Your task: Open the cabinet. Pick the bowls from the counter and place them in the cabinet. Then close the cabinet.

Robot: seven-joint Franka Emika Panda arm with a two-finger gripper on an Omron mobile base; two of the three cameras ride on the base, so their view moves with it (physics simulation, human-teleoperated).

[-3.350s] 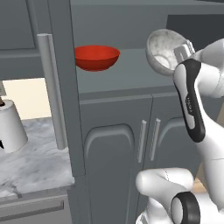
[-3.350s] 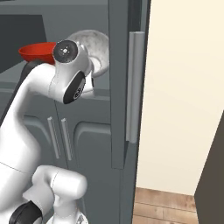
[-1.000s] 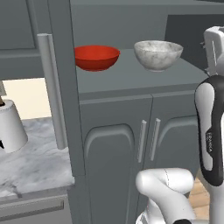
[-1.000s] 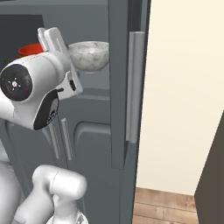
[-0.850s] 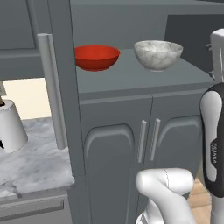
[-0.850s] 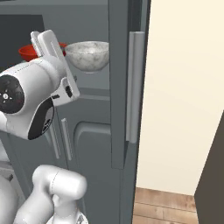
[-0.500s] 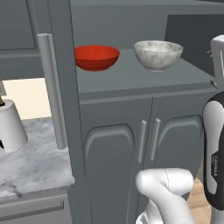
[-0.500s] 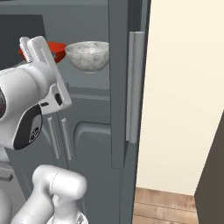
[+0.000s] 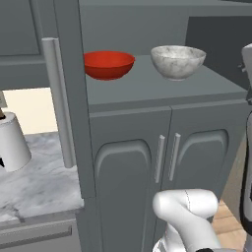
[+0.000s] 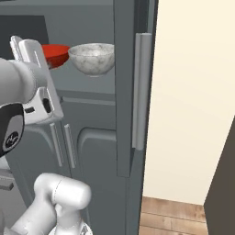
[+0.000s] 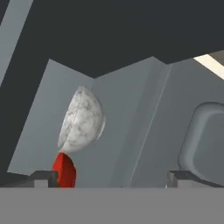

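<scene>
The hand (image 11: 107, 177) has pulled back from the marbled bowl (image 9: 177, 61), fingers spread and empty; the red bowl (image 9: 108, 64) sits beside it.

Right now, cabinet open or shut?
Open. Both cabinet doors swung wide; red bowl and marbled bowl sit exposed on the shelf.

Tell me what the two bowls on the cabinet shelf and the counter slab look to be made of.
Red bowl: glossy plain red with soft highlights, likely glazed ceramic or plastic. Marbled bowl: white-grey, mottled and speckled with a duller sheen, suggesting stone or stoneware; it could be a printed glaze. Counter: white with grey veining and a smooth face, looks like polished marble.
</scene>
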